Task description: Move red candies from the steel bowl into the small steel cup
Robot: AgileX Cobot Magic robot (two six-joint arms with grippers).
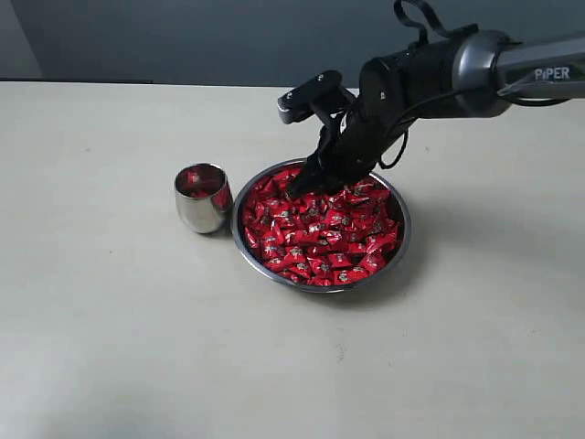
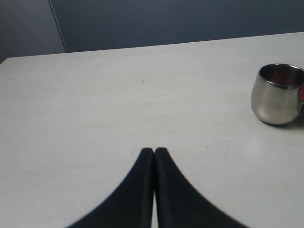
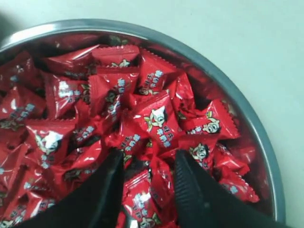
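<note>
1. Bowl (image 1: pixel 322 289) sits mid-frame.
2. Right gripper (image 3: pixel 149 156) dips in at the bowl's upper edge, jaws parted; can't tell if anything's gripped.
3. Left gripper (image 2: pixel 154 151) is clenched on nothing.
4. Cup (image 1: pixel 201 206) stands just left of the bowl.
5. Candies (image 1: pixel 320 233) fill the bowl.

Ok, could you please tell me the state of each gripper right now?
Left gripper: closed, holding nothing.
Right gripper: jaws apart among the red candies; a grip cannot be told.

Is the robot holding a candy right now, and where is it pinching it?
Cannot tell. The right gripper straddles red candies in the steel bowl; the left gripper is shut, empty.
</note>
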